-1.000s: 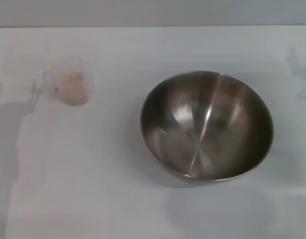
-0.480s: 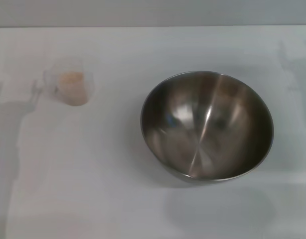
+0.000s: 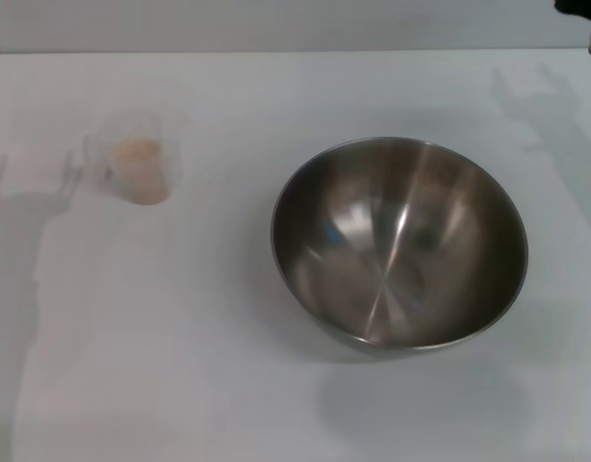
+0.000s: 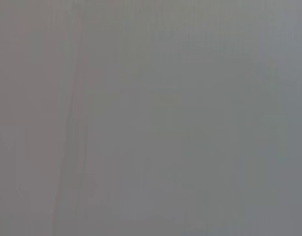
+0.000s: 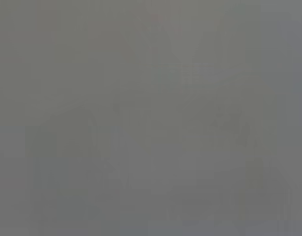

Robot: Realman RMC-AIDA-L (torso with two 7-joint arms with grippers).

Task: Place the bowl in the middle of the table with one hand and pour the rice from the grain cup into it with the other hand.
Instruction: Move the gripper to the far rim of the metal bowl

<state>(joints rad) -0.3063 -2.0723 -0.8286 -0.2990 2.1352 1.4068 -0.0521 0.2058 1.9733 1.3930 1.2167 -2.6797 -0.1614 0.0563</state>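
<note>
A: While the table [image 3: 180, 366] fills the lower part of the head view as bare white surface, what stands nearest?

B: The bowl [image 3: 399, 243], right of centre. It sits upright on the table, its steel interior open to the camera and holding nothing. Its place matches the frame of one second ago.

A: And farther back?

B: The grain cup [image 3: 137, 164], upper left of the frame, upright, well apart from the bowl. The rice [image 3: 141, 166] shows inside it as a pale beige mass. Neither has shifted since the earlier frames.

A: What differs, then?

B: Only the far upper right corner. A small dark part of the right gripper [image 3: 582, 10] now cuts into the frame edge there; half a second ago that corner showed plain surface. Its grey shadow on the table has moved leftward along the upper right, from the frame edge toward a spot above the bowl's far rim.

A: How far apart are its fingers?

B: The width cannot be told; too little of it is visible. The gripper is open, though, and it has hold of nothing that can be seen.

A: The left gripper?

B: Out of the head view. A tall grey shadow lies along the left edge, unchanged. Both wrist views show only uniform grey.
</note>
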